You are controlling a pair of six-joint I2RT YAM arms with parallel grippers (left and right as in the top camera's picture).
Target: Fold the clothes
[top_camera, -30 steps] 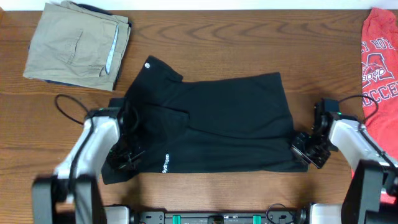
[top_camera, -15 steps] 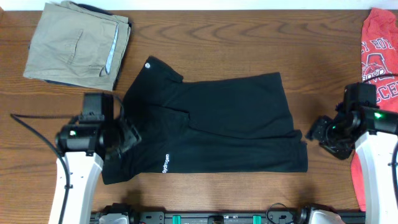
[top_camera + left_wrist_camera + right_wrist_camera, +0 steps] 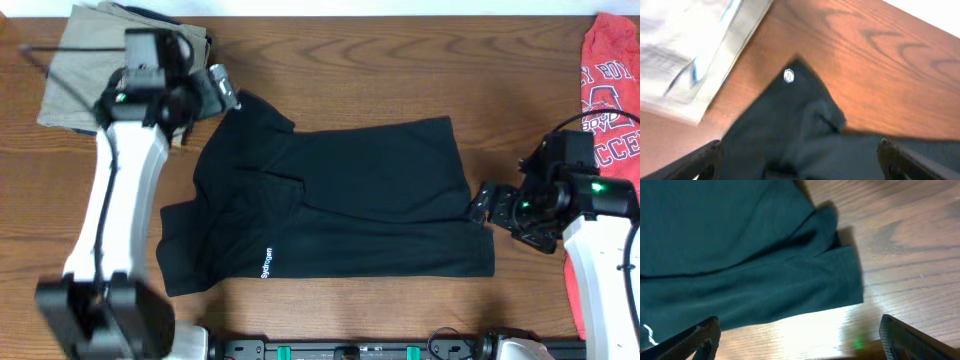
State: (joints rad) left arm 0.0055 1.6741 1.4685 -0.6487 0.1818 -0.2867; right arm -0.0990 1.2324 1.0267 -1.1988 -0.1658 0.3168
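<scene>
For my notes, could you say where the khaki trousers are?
Overhead, the khaki trousers lie at the top-left corner, beside the black shirt's sleeve, partly behind the left arm.

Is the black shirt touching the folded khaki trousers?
Apart. The left wrist view shows bare table between the black shirt and the khaki trousers.

The left arm [image 3: 120, 190] and right arm [image 3: 600, 255] are white-shelled with black joints.
</scene>
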